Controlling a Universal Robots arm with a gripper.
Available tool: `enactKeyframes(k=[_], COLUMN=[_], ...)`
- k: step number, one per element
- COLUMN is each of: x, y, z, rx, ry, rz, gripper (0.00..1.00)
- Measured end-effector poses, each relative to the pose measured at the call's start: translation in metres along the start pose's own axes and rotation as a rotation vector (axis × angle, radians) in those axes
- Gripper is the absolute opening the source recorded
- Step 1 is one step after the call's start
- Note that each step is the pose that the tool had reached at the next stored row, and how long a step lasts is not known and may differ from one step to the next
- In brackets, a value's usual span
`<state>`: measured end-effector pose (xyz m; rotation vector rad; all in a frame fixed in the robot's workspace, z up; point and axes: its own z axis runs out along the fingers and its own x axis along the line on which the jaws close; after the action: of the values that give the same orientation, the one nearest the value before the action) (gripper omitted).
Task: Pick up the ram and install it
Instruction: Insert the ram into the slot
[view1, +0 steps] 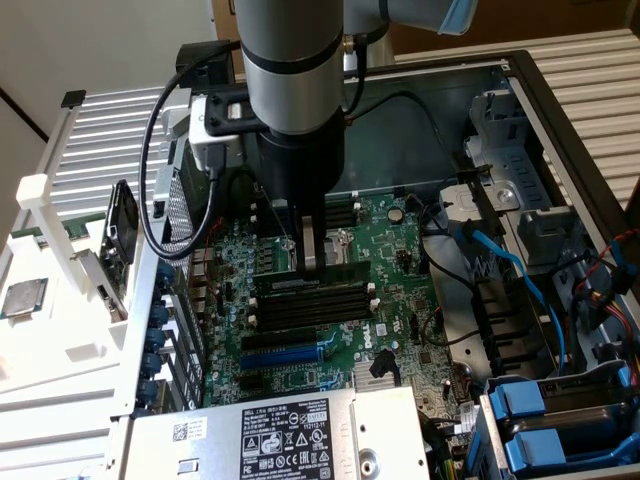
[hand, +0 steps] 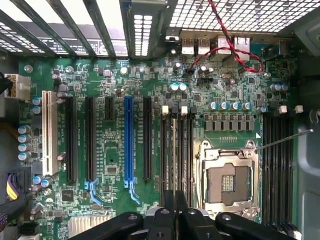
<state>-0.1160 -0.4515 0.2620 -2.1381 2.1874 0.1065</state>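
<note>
A: Since the gripper (view1: 312, 262), mid-frame in the exterior view, is clenched on the ram (view1: 345, 266) above the memory slots (view1: 310, 305), what might fail?

B: Misalignment, I'd judge; the wrist view has the ram (hand: 174, 150) edge-on along the slots; a tilted push could jam it against a white clip (hand: 165, 109).

The ram (view1: 345, 268) (hand: 175, 155), a long thin green board, is being held on its edge by the gripper (view1: 313, 262). It is being kept level and parallel to the black memory slots (view1: 312, 305), at that bank's far side. Seating is not being made out.
</note>
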Motion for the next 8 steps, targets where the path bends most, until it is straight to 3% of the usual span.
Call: enactKeyframes(k=[8], x=[0.0007], y=[0.0], z=[0.0035], rx=[-0.0026], ry=[-0.0008], rz=[-0.019], gripper=[0.12])
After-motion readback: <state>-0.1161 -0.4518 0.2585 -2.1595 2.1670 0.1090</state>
